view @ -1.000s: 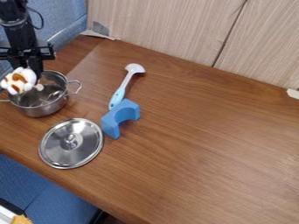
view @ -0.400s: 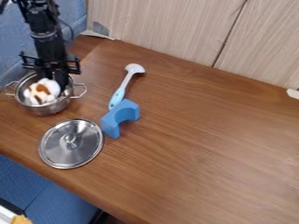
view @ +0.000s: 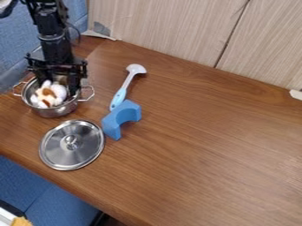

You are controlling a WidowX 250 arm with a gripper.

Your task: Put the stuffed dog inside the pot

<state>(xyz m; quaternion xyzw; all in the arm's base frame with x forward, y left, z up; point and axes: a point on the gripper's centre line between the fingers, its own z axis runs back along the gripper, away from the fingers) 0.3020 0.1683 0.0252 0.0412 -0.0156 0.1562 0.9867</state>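
Observation:
At the upper left, the black gripper point(view: 58, 84) hangs down over the metal pot point(view: 57, 110), open, its fingers spread wide and reaching inside the rim. The white and brown stuffed dog point(view: 48, 95) lies inside the pot, between and just in front of the fingers. Part of the dog's far side and the pot's back rim are hidden behind the gripper.
A round metal lid point(view: 72, 145) lies in front of the pot. To the right are a blue arch block point(view: 122, 117) and a white and blue utensil point(view: 125, 87). Wood-grain panels point(view: 177, 31) stand behind the table.
The gripper has moved right and its fingers have spread apart, letting go of the dog. The dog went from above the pot's left side to inside it. The pot has shifted slightly right.

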